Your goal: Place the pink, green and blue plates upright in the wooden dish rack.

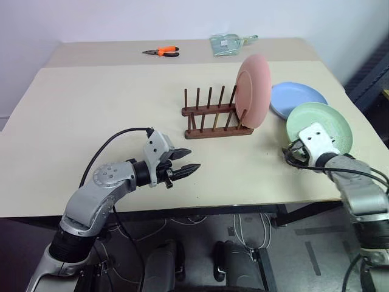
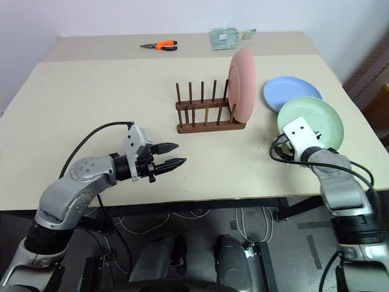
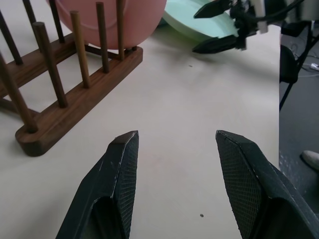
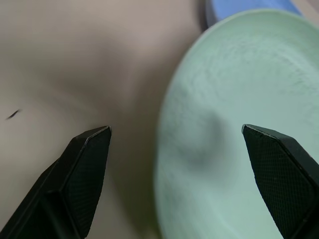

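Left eye view: pink plate (image 1: 253,91) racked; green plate's rim between open right gripper's fingers, blue plate beyond; left gripper (image 1: 183,165) half-open, empty.

pink plate (image 1: 253,91) upright in wooden dish rack (image 1: 214,119) | green plate (image 1: 331,121) tilted, blue plate (image 1: 298,99) flat beside it

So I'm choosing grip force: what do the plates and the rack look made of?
The pink plate, green plate and blue plate look like matte plastic: flat pastel colour, no glaze shine, a faintly grainy surface on the green one up close. It could be a composite. The rack looks like dark stained wood: visible grain on the base rail, round dowel pegs, a low sheen.
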